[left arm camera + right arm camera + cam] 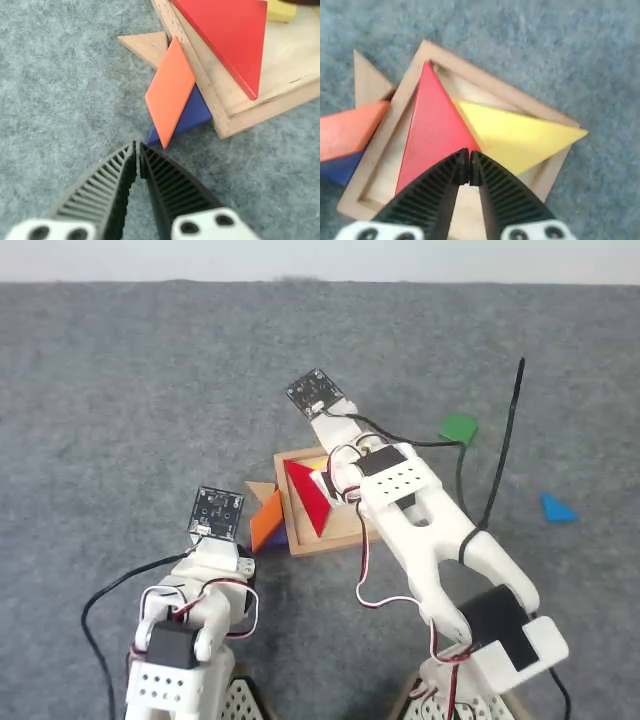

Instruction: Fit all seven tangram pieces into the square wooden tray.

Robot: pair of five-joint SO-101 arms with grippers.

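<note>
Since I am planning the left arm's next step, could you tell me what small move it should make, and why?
Probably open the left gripper and ease it onto the orange parallelogram piece: the gripper is shut just short of it, and the piece lies outside the square wooden tray, leaning on its rim over a dark blue piece.

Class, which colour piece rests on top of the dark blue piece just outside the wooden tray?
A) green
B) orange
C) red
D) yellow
B: the orange piece overlaps the dark blue piece against the outer wall of the tray.
</note>
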